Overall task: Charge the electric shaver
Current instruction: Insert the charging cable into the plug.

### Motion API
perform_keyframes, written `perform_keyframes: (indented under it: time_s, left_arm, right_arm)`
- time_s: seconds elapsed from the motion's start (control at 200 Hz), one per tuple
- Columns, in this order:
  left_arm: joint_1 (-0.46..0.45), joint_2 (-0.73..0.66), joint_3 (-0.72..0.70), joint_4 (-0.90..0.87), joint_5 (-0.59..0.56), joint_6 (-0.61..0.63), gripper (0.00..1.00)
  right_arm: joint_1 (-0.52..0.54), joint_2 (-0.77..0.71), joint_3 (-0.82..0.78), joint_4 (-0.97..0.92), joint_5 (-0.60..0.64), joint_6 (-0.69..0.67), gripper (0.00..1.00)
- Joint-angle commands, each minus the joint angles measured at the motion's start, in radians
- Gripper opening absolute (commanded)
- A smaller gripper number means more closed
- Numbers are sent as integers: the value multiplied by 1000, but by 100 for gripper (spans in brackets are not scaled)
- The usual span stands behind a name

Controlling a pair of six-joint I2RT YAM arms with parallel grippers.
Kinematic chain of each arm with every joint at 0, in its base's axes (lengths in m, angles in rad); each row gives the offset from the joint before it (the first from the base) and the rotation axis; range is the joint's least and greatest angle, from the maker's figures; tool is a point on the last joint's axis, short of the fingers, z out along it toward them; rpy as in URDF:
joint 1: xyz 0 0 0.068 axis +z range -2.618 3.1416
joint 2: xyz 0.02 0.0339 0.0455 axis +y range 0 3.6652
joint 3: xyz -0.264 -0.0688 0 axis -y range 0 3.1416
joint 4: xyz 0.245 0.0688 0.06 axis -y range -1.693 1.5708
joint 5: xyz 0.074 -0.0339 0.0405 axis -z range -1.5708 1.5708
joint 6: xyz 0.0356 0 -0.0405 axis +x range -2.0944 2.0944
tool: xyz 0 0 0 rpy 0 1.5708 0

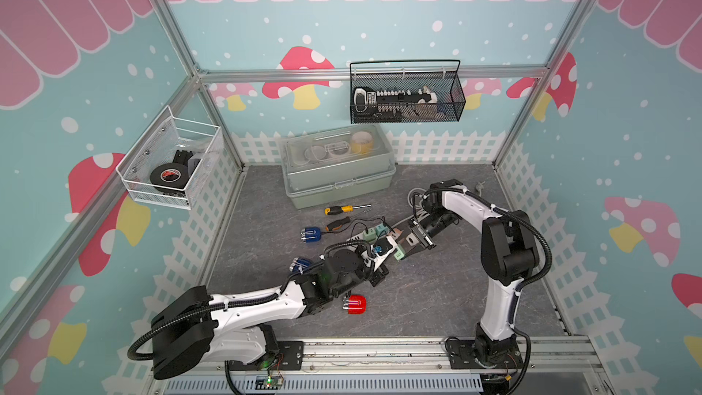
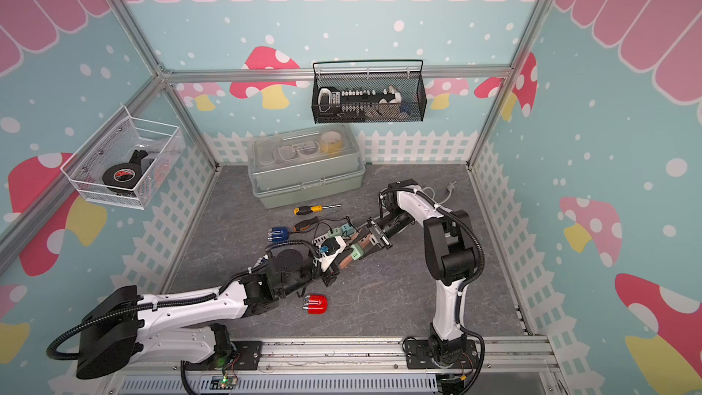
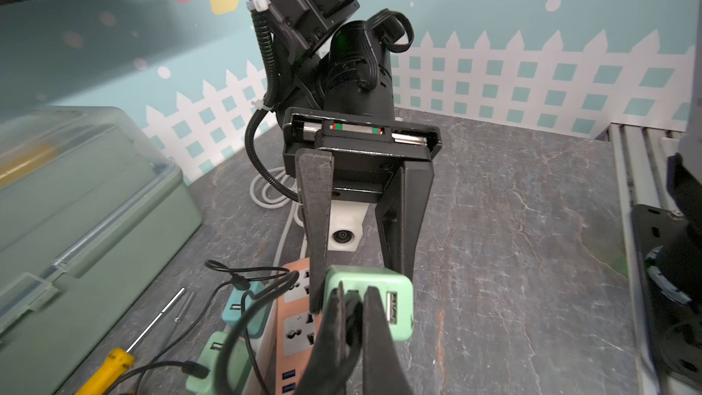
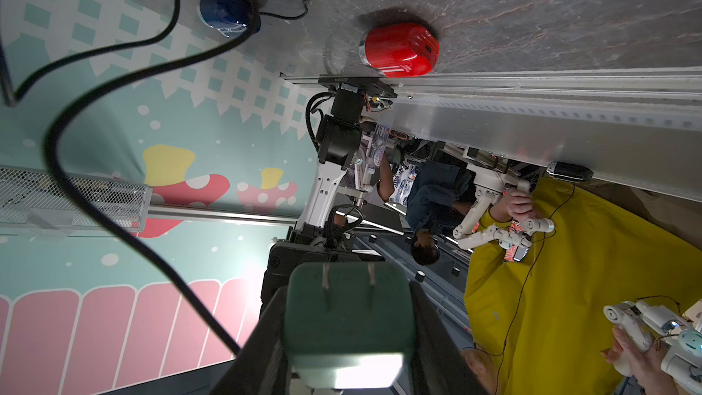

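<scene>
At the strip (image 3: 296,321), the adapter (image 4: 347,305) is gripped by the right tool (image 3: 359,279) with prongs bare, the cable (image 4: 53,153) is pinched at its USB face by the closed left tool (image 3: 356,294), and the red shaver (image 1: 354,304) and blue shavers (image 1: 311,234) are left lying on the worktop (image 1: 418,298), so charging is judged pending.

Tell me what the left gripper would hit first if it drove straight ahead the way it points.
The green charger adapter held in the right gripper. The left gripper, shut on the black cable plug, looks almost against its face.
</scene>
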Motion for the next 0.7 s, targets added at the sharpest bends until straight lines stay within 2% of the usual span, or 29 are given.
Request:
perform_keyframes:
  time_s: [0.0, 0.155, 0.495, 0.695]
  left_arm:
    - [-15, 30, -32, -85, -60, 58, 0]
    - [-18, 53, -13, -97, -53, 86, 0]
    - [-12, 134, 4, -102, -24, 96, 0]
    - [-8, 134, -10, -121, -16, 90, 0]
  right_arm:
    - [12, -60, 7, -124, -112, 13, 0]
    - [26, -115, -49, -124, -119, 15, 0]
    - [63, -130, 21, -124, -160, 35, 0]
    - [63, -135, 55, -124, -163, 42, 0]
